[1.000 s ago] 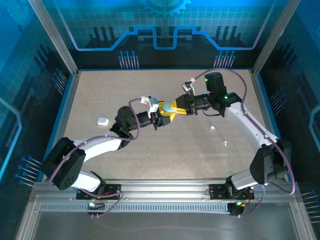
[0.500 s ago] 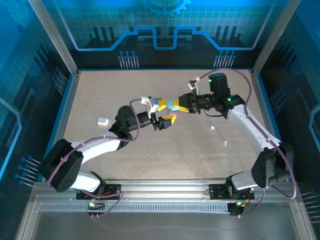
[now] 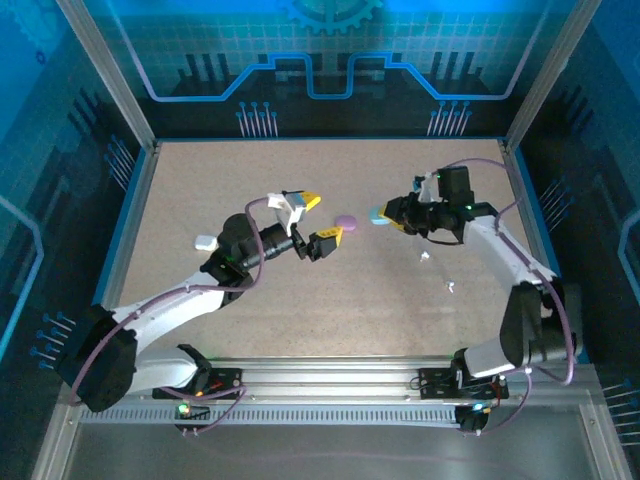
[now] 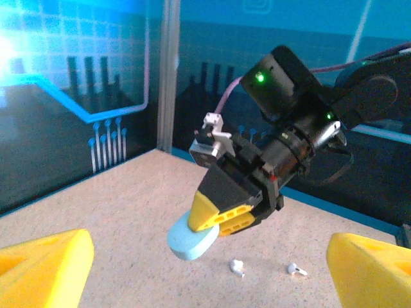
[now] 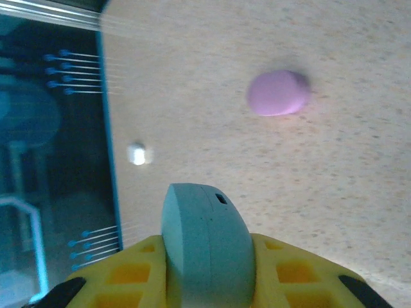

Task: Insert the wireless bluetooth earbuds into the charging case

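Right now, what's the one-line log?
left gripper: open | right gripper: shut on teal case | purple case: on table | white earbuds: on table

a speckled beige table (image 3: pixel 300 320) lies inside a booth, its left side edged by a thin blue rim (image 3: pixel 127 225). the back wall (image 3: pixel 320 60) is a dark blue panel printed with a pale grid, a bright stepped outline like a circuit trace, and part of a gear motif (image 3: pixel 330 8) at the top edge. clusters of small pin-like lines (image 3: pixel 255 120) are printed low on the wall, just above the table's far edge. two slanted aluminium posts (image 3: pixel 105 72) frame the back wall, one at each far corner. along the near edge runs a slotted metal rail (image 3: pixel 330 385), with a flat grey sheet (image 3: pixel 320 450) in front of it.
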You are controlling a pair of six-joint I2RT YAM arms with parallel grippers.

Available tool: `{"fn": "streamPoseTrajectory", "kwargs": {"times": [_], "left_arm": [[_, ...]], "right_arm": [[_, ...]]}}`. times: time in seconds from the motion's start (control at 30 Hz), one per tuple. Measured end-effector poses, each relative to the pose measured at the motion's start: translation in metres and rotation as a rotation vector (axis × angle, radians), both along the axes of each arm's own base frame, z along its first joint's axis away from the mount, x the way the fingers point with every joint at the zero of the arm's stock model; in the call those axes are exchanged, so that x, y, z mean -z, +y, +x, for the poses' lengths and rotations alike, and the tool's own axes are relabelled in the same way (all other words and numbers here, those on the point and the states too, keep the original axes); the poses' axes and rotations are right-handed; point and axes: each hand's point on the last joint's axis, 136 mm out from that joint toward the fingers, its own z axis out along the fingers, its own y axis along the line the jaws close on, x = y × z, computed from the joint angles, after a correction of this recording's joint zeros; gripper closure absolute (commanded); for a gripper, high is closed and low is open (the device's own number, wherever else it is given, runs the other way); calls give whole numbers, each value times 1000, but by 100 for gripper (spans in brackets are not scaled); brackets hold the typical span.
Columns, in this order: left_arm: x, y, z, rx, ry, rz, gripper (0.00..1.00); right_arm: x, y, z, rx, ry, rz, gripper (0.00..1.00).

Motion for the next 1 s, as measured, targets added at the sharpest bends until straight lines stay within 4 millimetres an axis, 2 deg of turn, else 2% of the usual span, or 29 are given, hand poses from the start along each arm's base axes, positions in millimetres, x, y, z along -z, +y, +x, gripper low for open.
{"fn": "streamPoseTrajectory", "kwargs": {"times": [0.17,0.33,0.47,0.7,0.83,1.0], "left_arm": [[-2,13,15,-102,92,47,1],[4,33,32,-208,213,87,1],[18,48,39,-282,329,106,1],[32,71,41,-368,446,119,1],[24,78,38,-388,433,107,1],[12,83,32,-391,404,85,1]], "right_arm": [[65,-4,7,-2,151,-69,78],[99,-4,28,-17,209,-103,77],[115,-2,42,-30,220,-112,75],[129,1,60,-53,212,-124,71],[129,4,71,-70,193,-117,64],[130,6,73,-88,188,-114,58]]}}
